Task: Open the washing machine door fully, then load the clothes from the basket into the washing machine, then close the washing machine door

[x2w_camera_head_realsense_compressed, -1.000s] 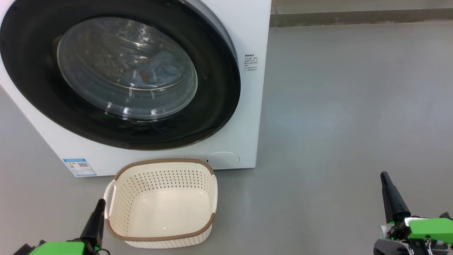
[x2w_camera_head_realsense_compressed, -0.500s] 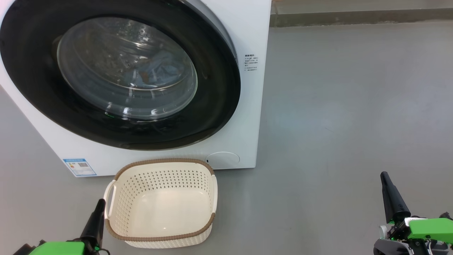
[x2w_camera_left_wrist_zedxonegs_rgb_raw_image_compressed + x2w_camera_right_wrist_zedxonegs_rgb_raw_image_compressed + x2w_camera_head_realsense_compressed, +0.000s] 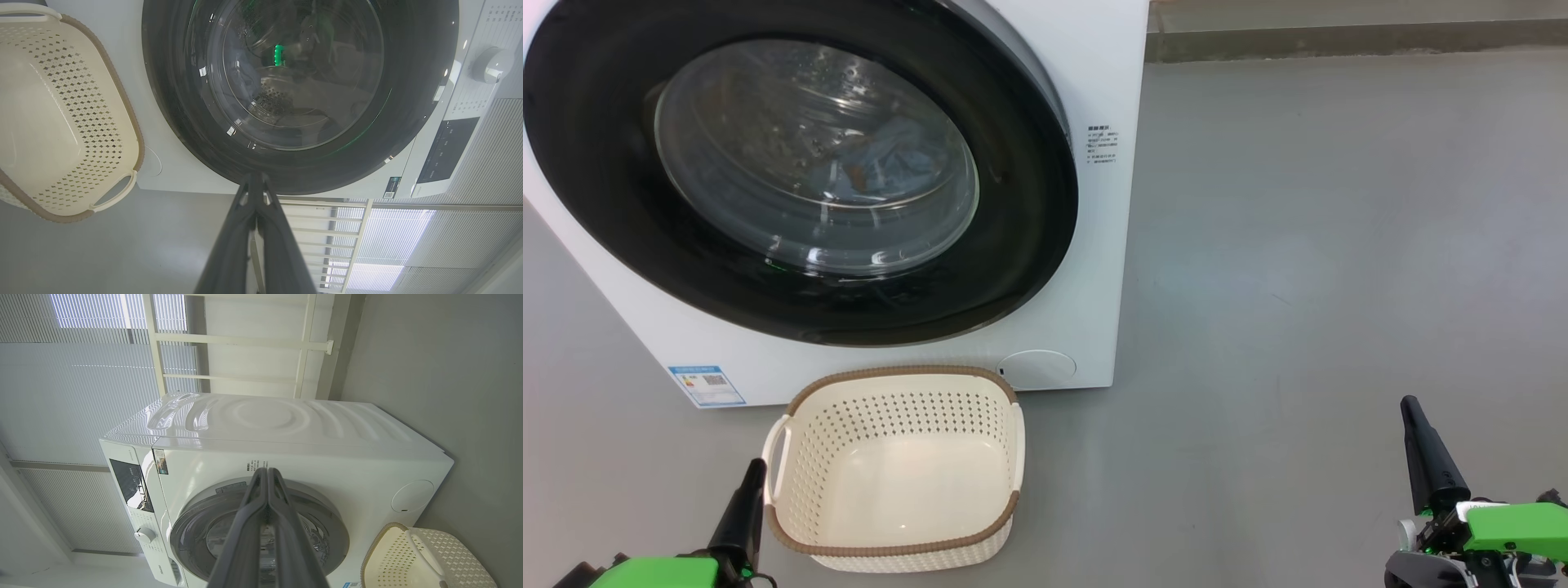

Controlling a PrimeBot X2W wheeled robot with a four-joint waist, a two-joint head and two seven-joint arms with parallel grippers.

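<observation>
The washer (image 3: 1094,73) is standing on the grey floor (image 3: 1298,245) and taking up the upper left of the head view. Its door (image 3: 1029,245) is lying flush against the front. No gap is showing along the black rim, so it is looking shut, though the pictures are not showing whether the latch is caught.

The basket (image 3: 898,371) is sitting on the floor just in front of the washer, below the door, with its bare bottom showing and nothing in it. The clothes (image 3: 890,163) are lying inside the drum, showing as blue folds behind the glass; the cream piece is not making itself out.

The left gripper (image 3: 756,465) is hanging at the lower left, just beside the basket's left handle. Its fingers (image 3: 233,237) are pressing together and holding nothing. The right gripper (image 3: 1407,402) is hanging at the lower right, well apart from everything, its fingers (image 3: 245,531) likewise closed and empty.

Opening, loading and closing are all appearing done, and nothing is seeming left.

Against the earlier head views nothing is differing: washer, basket and both grippers are sitting in the same spots.
</observation>
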